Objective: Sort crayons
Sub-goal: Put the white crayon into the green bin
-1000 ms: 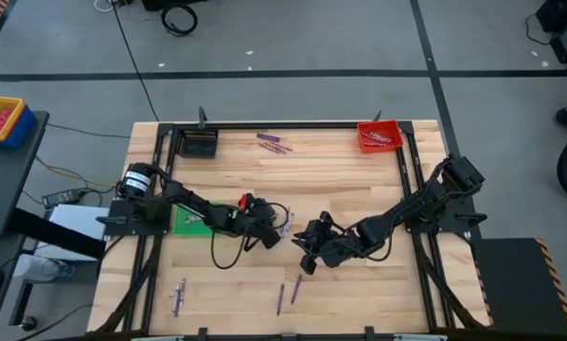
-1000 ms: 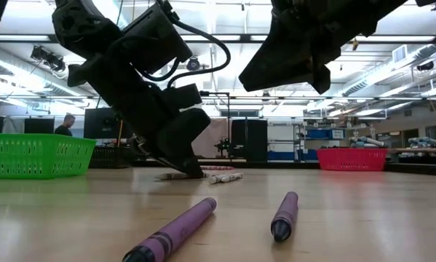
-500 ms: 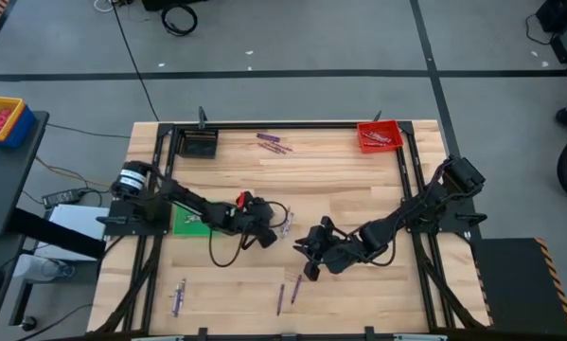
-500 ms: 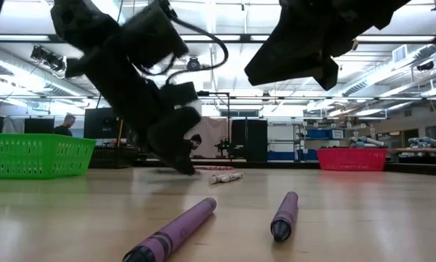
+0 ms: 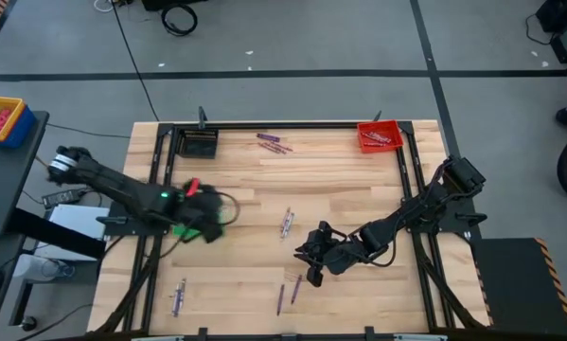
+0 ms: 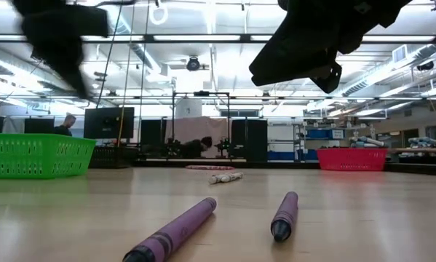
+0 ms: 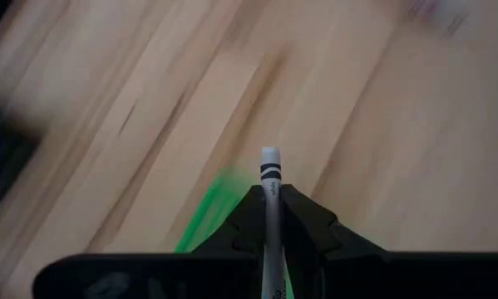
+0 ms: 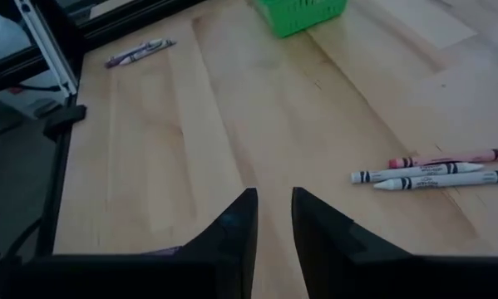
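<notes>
The left gripper (image 5: 200, 210) sits over the green bin (image 5: 182, 227) at the left side of the wooden tabletop (image 5: 340, 189), and its wrist view shows its two dark fingers (image 7: 303, 220) pressed together on a white crayon (image 7: 270, 208) whose black-banded tip sticks out past the fingertips, above a blurred green patch and bare wood. The right gripper (image 5: 309, 254) hangs low over the middle of the tabletop, raised clear of the wood in the low view; its fingers (image 8: 232, 228) stand a narrow gap apart with nothing between them. A small cluster of loose crayons (image 5: 287, 224), two white and one pinkish-red lying side by side in the right wrist view (image 8: 436, 170), rests on the wood just beyond the right gripper, between the two arms and apart from both. Two purple crayons (image 5: 288, 292) lie near the front edge just beside the right gripper; in the low view they are the closest things, one long and angled (image 6: 172, 233), the other shorter to its right (image 6: 284, 215). Another purple pair (image 5: 179, 296) lies at the front left corner, well apart from either gripper. A few more crayons (image 5: 274, 143) lie near the far edge, between a dark bin (image 5: 199, 144) at the far left and a red bin (image 5: 379, 135) at the far right that holds some crayons.
</notes>
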`<action>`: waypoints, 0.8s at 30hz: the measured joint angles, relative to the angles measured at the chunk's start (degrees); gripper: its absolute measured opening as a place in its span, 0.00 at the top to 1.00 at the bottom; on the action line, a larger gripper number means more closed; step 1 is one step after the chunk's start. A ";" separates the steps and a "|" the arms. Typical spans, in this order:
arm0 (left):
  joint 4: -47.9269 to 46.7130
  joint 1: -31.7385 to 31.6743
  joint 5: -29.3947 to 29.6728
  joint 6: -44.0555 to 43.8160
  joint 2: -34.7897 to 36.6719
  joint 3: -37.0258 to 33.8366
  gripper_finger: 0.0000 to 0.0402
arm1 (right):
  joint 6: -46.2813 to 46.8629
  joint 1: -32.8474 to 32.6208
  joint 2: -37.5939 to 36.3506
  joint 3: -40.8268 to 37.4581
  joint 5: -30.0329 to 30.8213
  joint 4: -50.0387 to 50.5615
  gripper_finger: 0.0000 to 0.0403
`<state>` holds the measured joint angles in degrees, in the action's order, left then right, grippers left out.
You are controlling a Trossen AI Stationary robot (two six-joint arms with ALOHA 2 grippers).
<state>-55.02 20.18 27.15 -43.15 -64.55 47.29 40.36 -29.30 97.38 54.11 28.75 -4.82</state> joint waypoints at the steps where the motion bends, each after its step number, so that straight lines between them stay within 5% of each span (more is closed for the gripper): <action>1: -5.14 0.91 -0.72 -2.91 1.55 0.00 0.92 | 0.00 0.00 0.00 0.00 -0.02 -0.04 0.80; 7: -18.69 5.03 -1.95 -11.77 4.52 -0.14 0.92 | 0.00 0.00 0.00 0.02 -0.04 -1.28 0.80; 15: -1.99 5.48 -1.97 -5.39 4.45 -11.49 0.92 | -0.02 0.00 -0.02 0.04 -1.84 -3.63 0.80; 24: 0.89 3.40 -4.48 -10.69 3.75 -18.21 0.89 | -1.79 0.00 -0.02 0.07 -1.86 -3.23 0.80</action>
<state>-54.12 23.58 22.68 -53.84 -60.80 29.08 38.57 -29.30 97.36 54.17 26.89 -8.05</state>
